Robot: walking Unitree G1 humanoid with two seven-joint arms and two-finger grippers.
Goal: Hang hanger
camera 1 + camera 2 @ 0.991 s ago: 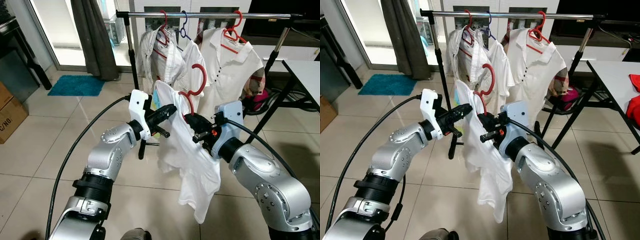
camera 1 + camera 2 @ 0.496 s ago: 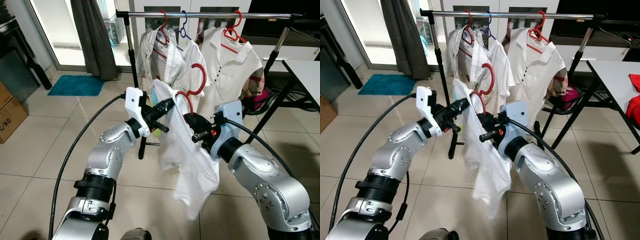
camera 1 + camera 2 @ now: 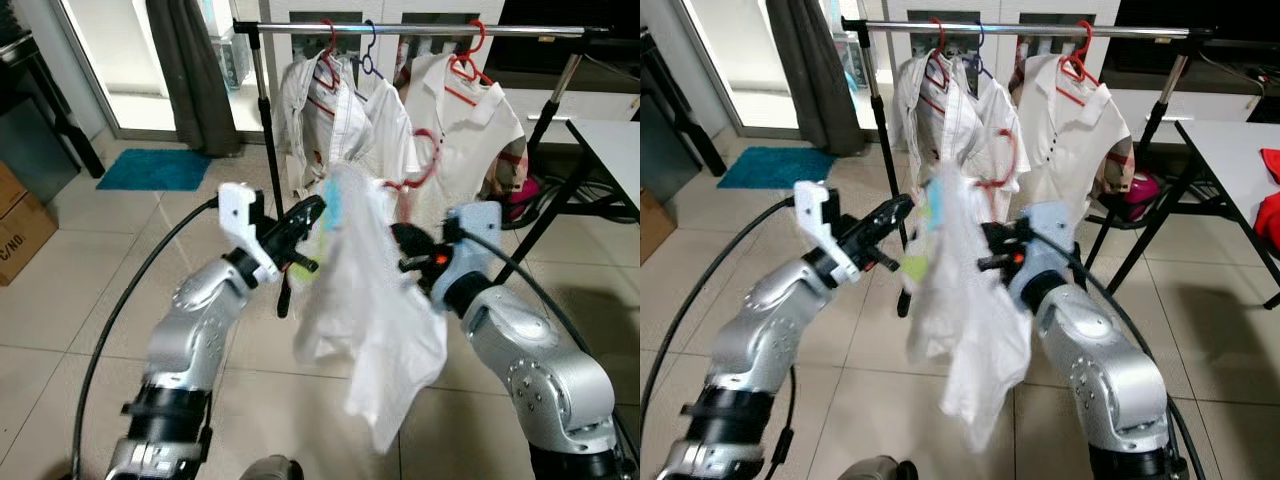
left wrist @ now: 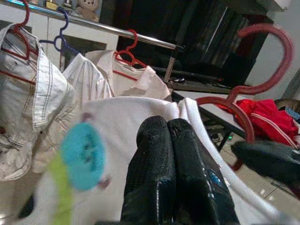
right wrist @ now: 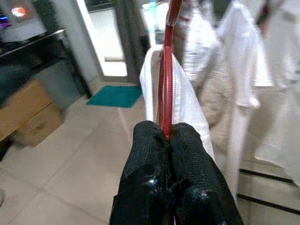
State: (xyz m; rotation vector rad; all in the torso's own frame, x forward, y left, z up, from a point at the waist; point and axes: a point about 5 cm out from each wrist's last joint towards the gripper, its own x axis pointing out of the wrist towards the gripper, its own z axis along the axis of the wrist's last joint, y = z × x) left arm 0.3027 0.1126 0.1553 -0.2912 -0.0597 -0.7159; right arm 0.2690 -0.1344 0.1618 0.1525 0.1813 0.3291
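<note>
- Your right gripper (image 5: 168, 140): fingers pinched shut on the red hanger (image 5: 165, 75), approx. chest height in front of you. Wrist view shows the hanger shaft rising straight from between the fingertips.
- Your left gripper (image 4: 169, 129): fingers closed together, just clear of the white shirt (image 3: 375, 320) at the collar/shoulder edge. No grip on the fabric itself.
- The shirt is draped over the hanger and hangs between both arms; the lower hem falls below the right forearm. Head views are motion-blurred here. A teal tag (image 4: 82, 154) and a yellow-green tag sit near the collar.
- Hanger hook (image 4: 262, 56) points up, well short of the rail.
- Beyond: clothes rail (image 3: 1040, 30) w/ white shirts on red hangers and one blue hanger (image 3: 368, 60).
- Far left: dark curtain (image 3: 190, 70), teal mat (image 3: 150, 170).
- Right: white table edge (image 3: 1230, 150).
</note>
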